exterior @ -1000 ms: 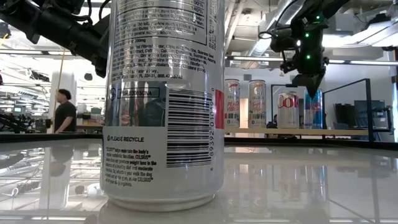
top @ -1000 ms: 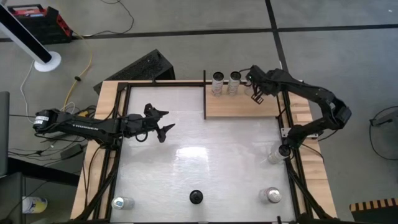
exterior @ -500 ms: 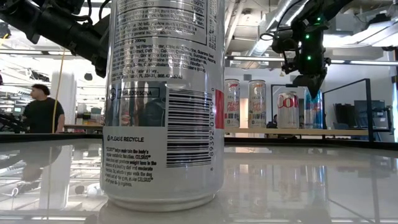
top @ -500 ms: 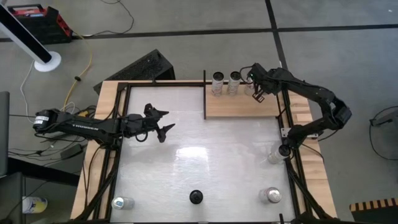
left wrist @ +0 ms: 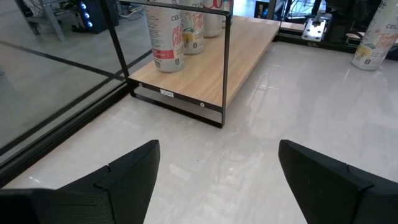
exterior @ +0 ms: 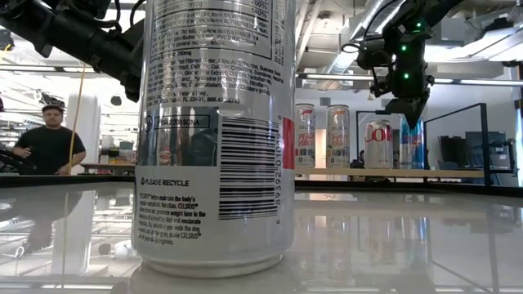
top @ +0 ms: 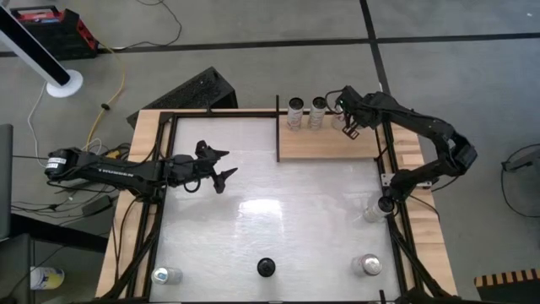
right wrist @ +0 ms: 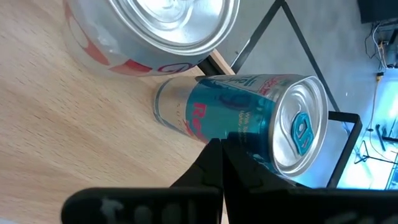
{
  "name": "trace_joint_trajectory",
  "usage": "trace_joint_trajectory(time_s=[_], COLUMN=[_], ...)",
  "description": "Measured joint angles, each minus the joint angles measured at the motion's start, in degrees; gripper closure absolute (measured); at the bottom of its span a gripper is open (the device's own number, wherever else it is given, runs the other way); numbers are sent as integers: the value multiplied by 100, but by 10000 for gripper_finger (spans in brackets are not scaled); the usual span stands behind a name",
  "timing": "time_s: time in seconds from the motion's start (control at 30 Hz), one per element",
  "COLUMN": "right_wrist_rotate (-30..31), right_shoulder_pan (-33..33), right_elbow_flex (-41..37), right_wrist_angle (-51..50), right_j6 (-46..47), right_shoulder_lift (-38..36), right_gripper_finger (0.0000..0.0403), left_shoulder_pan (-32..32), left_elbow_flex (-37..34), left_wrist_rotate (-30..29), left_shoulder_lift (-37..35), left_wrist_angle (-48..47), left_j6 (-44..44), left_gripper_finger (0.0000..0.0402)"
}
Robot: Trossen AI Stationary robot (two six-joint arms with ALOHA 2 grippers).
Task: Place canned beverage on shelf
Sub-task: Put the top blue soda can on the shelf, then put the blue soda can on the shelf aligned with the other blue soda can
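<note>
The shelf (top: 333,145) is a light-wood panel at the table's far right. Several cans stand upright on it: two tall ones (top: 294,112) (top: 318,110), a silver-and-red one (exterior: 377,144) and a blue one (right wrist: 249,124). My right gripper (exterior: 406,110) is shut and slants down just beside the blue can's top. My left gripper (top: 221,171) hangs open over the table's left half, holding nothing, and faces the shelf (left wrist: 211,62). My right gripper's shut fingers (right wrist: 221,152) stand in front of the blue can's upper side (right wrist: 252,134) near its rim. Whether they touch the can I cannot tell. The can stands upright with its base on the shelf's wood.
Loose cans stand on the white table (top: 253,211): near left (top: 166,274), near right (top: 369,265) and by the right edge (top: 375,209). One can (exterior: 216,139) fills the low view. A black rod frame (top: 278,127) edges the shelf. A person (exterior: 49,147) stands in the room behind.
</note>
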Motion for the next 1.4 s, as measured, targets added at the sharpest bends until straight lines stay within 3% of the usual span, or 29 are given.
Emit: trace_joint_trajectory(time_s=[0.57, 0.77, 1.23, 1.4], right_wrist_rotate=[-27, -403, -399, -376], right_shoulder_pan=[-243, -99, 937, 1442], right_elbow_flex=[0, 0, 0, 0], right_wrist_angle=[-216, -276, -533, -538], right_j6=[-9, -7, 370, 659], right_shoulder_lift=[0, 0, -445, -945], right_gripper_finger=[383, 383, 382, 382], left_shoulder_pan=[-1, 0, 1, -11], left_elbow_flex=[0, 0, 4, 435], left_wrist_rotate=[1, 0, 36, 747], left_shoulder_lift=[0, 0, 0, 0], left_wrist_angle=[0, 0, 0, -433], left_j6=[0, 0, 0, 121], left_gripper_finger=[89, 89, 89, 89])
